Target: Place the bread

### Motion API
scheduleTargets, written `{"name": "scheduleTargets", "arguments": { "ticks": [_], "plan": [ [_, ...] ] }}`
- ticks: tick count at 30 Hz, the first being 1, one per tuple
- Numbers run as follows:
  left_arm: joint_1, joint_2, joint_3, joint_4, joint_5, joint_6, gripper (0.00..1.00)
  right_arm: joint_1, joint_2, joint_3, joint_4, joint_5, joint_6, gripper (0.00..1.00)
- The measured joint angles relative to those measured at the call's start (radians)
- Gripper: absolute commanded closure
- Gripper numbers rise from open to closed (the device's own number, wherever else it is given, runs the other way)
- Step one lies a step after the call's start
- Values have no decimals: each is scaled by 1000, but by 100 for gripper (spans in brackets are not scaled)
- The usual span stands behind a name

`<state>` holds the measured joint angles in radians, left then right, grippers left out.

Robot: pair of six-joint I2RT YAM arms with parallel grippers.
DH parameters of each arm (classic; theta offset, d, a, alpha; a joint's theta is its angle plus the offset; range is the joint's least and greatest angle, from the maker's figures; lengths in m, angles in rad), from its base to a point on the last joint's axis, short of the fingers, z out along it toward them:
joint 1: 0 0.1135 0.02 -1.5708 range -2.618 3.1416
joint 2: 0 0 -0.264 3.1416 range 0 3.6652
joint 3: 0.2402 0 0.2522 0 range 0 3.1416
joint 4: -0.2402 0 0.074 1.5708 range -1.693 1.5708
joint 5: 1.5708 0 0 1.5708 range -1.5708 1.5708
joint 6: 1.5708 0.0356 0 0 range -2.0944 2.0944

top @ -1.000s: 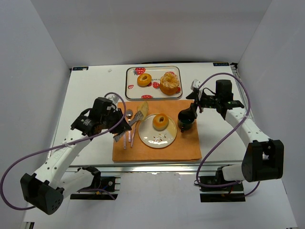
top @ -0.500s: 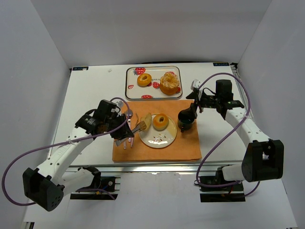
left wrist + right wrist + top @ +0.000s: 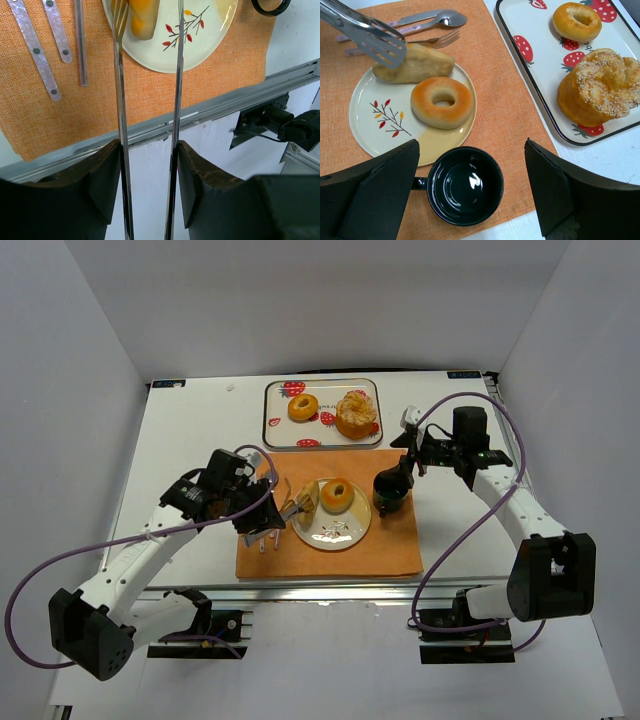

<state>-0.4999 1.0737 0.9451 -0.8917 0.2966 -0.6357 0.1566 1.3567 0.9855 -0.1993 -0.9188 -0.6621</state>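
On the plate point(image 3: 375, 125), at the side nearest the left arm, the bread point(image 3: 415, 64) is laid right at the rim, just beside the donut point(image 3: 442, 101). The tongs point(image 3: 120, 100) are held by the left end effector point(image 3: 148, 150), which is seen abt half open, w/ the two metal arms pressed against its fingers. The tong tips are spread on both sides of the bread, & one tip looks to be touching it. The right end effector point(image 3: 471, 150) is opened wide over the black cup point(image 3: 465, 185), & nothing is held in it. The job looks nearly done, but a few things could go wrong. If the tongs are pulled back while a tip is stuck to the soft bread, it could be dragged off the rim onto the orange mat point(image 3: 505, 115) or onto the fork point(image 3: 440, 39) close by, b/c it is set so near the edge. If the tongs are swung sideways, the donut could be bumped. If the fingers are opened much more, the tongs could be dropped on the plate, & the bread could be knocked away.
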Motion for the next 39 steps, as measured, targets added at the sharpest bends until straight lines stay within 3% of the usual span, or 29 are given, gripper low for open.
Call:
{"name": "scheduleTargets", "arguments": {
  "ticks": [2, 6, 10, 18, 23, 30, 35, 39],
  "plan": [
    [0, 0, 4, -5, -2, 0, 44, 0, 0, 0, 0, 0, 1, 11],
    [-2, 0, 65, -41, -47, 6, 58, 0, 0, 0, 0, 0, 2, 11],
    [-2, 0, 165, -55, -132, 16, 65, 0, 0, 0, 1, 0, 7, 10],
    [19, 27, 197, 30, -369, 64, 68, 0, 0, 0, 12, -1, 24, 11],
    [176, 119, 91, 224, -504, 235, 61, 0, 0, 0, 25, -7, 32, 11],
    [350, 193, -185, 660, -497, 583, 53, 0, 27, 26, 39, -24, 35, 11],
    [449, 375, -195, 867, -408, 656, 49, 0, 28, 26, 45, -26, 36, 11],
    [478, 486, -195, 932, -381, 653, 46, 0, 28, 26, 45, -25, 39, 10]
  ]
}}
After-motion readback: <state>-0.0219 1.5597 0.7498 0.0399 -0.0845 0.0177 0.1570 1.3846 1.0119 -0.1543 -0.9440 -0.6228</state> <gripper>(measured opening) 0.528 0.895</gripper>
